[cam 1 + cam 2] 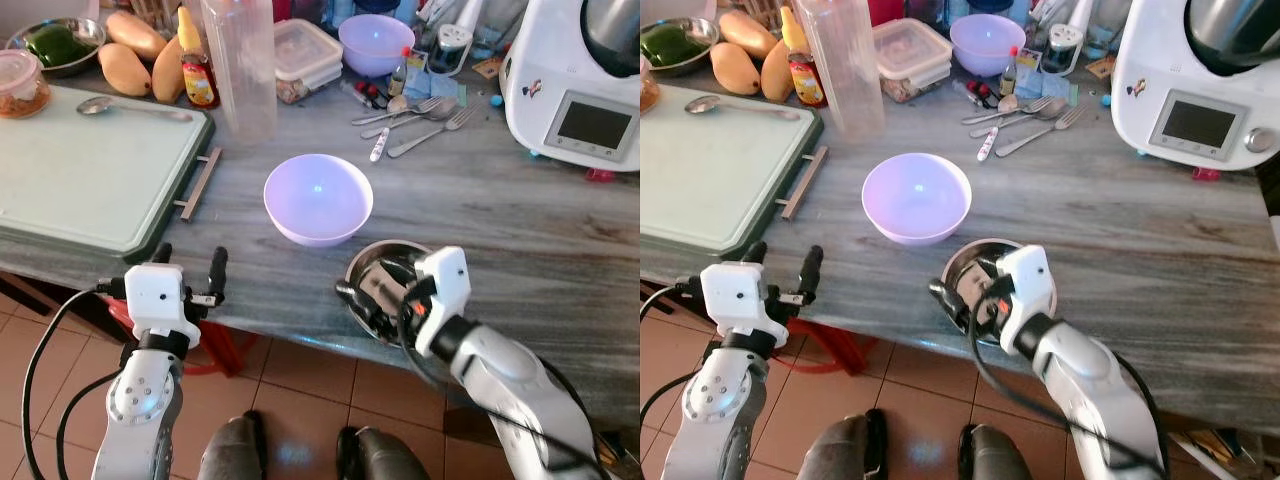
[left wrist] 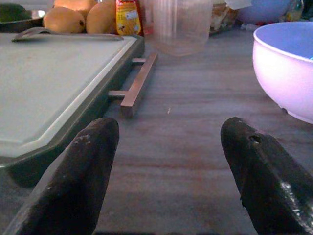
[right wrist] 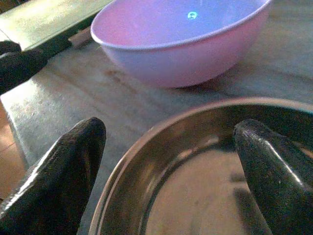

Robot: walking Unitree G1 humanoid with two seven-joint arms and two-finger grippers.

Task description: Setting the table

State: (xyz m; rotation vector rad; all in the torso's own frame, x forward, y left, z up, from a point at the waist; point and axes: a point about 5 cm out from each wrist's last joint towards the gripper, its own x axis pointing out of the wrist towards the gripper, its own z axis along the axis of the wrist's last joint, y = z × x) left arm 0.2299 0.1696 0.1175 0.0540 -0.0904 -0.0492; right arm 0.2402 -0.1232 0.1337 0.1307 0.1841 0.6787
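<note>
At the lower left of the frame, the left hand [image 1: 190, 262] hovers at the tabletop [image 1: 520, 220] edge, its fingers spread wide and empty, beside the green tray [image 1: 80, 170]. In the centre sits a lilac bowl [image 1: 318, 198]. Just right and below it, the right hand [image 3: 166, 166] straddles the rim of a steel bowl [image 3: 195, 186], fingers wide, one inside.

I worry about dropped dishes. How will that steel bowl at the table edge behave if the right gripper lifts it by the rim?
The steel bowl looks thin, smooth and shiny, so probably light, stiff and slippery. The right gripper straddles its rim, one finger inside and one outside; such a one-sided hold may let it tilt. Sitting near the counter edge, it could slide off if nudged.
</note>
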